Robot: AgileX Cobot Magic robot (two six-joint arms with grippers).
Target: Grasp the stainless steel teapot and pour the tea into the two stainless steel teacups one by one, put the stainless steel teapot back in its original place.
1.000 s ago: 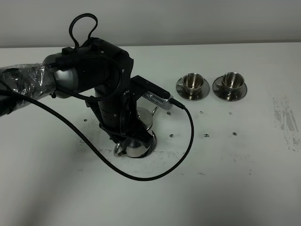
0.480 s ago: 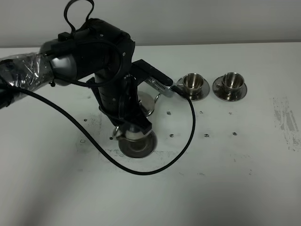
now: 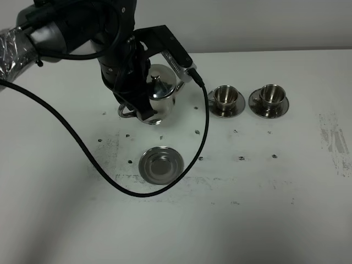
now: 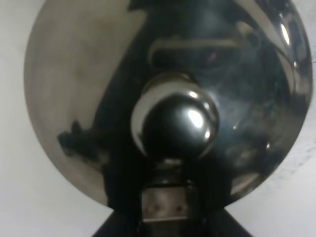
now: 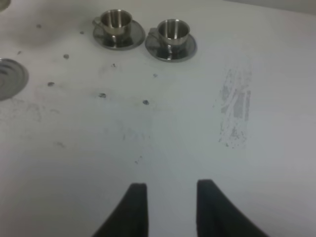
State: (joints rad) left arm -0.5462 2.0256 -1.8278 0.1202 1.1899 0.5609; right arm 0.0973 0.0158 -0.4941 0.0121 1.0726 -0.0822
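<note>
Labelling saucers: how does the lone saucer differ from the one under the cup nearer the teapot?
The lone saucer is bare, ringed centre showing; the cup saucer carries a teacup. The lone saucer is wider than the cup saucer. Both are round shiny steel.

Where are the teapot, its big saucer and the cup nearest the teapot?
teapot (image 3: 164, 104), exterior high view, on its shiny body below the lid.
big saucer (image 3: 160, 165), exterior high view, on its bare ringed centre.
nearest cup (image 3: 224, 95), exterior high view, on the cup's bowl.
</note>
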